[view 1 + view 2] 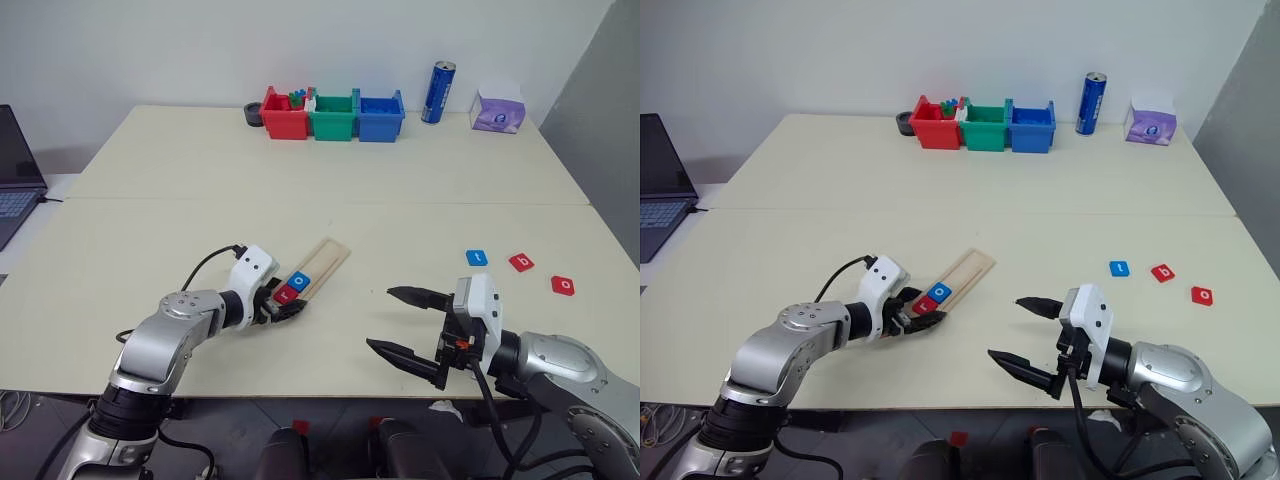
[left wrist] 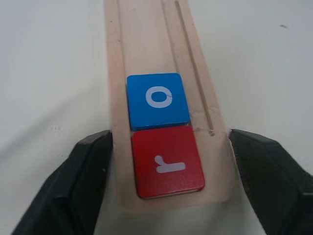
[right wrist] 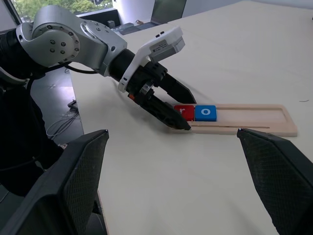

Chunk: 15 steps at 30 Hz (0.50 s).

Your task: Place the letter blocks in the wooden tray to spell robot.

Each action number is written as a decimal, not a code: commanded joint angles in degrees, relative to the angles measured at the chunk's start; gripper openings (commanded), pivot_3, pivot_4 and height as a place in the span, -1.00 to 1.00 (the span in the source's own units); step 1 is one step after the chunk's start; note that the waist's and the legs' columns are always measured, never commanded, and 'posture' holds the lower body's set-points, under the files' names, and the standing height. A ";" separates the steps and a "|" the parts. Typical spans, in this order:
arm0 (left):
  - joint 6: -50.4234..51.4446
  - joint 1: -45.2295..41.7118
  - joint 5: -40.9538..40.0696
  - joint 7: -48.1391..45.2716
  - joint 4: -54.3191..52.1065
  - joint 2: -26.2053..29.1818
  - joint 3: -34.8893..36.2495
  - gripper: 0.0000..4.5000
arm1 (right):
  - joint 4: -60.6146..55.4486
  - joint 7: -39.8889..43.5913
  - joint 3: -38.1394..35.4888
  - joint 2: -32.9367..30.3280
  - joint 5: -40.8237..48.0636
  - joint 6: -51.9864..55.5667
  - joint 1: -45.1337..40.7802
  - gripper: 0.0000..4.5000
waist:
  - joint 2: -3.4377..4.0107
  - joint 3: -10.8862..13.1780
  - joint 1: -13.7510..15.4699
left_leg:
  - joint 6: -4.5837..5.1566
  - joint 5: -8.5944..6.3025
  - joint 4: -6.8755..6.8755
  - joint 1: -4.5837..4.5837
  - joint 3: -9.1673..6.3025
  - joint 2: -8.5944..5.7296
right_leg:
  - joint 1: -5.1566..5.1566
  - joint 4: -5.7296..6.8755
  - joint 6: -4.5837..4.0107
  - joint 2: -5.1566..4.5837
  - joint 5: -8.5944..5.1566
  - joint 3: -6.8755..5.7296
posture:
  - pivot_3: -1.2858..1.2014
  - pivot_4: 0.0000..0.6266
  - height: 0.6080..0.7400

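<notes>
From the head camera, the wooden tray (image 1: 312, 268) lies at a slant on the pale worktop (image 1: 330, 180), near the left arm. The left end effector (image 1: 287, 304) sits at its near end, fingers straddling the tray's two long edges and clasping that end. Two letter blocks rest in the groove there: a red "r" tile (image 1: 285, 294) at the very end and a blue "o" tile (image 1: 300, 281) touching it on the far side. Off to the right lie three loose tiles, well apart from the tray: a blue one (image 1: 477, 258), a red one (image 1: 521, 263) and a red "o" (image 1: 563, 285). The right end effector (image 1: 402, 321) hovers near the front edge, jaws spread wide, empty.

Along the far edge stand red, green and blue bins (image 1: 332, 115), a blue can (image 1: 438, 92) and a tissue box (image 1: 498, 110).

On the left wrist camera, both black fingers (image 2: 93, 166) press the tray's sides beside the "r".

The right wrist camera shows the tray's remaining groove bare beyond the "o".
</notes>
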 commanded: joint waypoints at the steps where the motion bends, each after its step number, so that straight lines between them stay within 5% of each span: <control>1: 0.77 0.98 0.57 -0.45 1.81 0.69 -1.80 0.24 | -2.32 -0.35 -1.11 0.12 1.85 -0.11 -0.31 1.00 | -0.01 -0.01 0.02 | 0.00 0.00 0.00 -0.01 -0.01 0.00 | 0.00 -0.01 0.00 0.00 0.00 -0.01 | 0.03 -0.52 1.00; 4: 0.16 0.46 0.76 -0.61 2.95 1.06 -1.46 -0.07 | -2.37 -0.44 -1.11 0.00 2.04 -0.18 -0.20 1.00 | -0.01 -0.01 0.02 | 0.00 0.00 0.00 -0.02 0.01 -0.01 | 0.00 -0.02 0.00 0.00 0.00 0.00 | 0.03 -0.52 1.00; 15: -2.97 -0.28 1.11 -2.12 4.95 1.83 -1.69 -0.07 | -2.55 -0.62 -0.80 -0.24 2.01 -0.37 -0.18 1.00 | 0.01 -0.02 0.02 | 0.00 0.00 0.00 0.05 0.00 0.00 | 0.03 0.02 0.00 0.00 0.00 -0.01 | 0.03 -0.52 1.00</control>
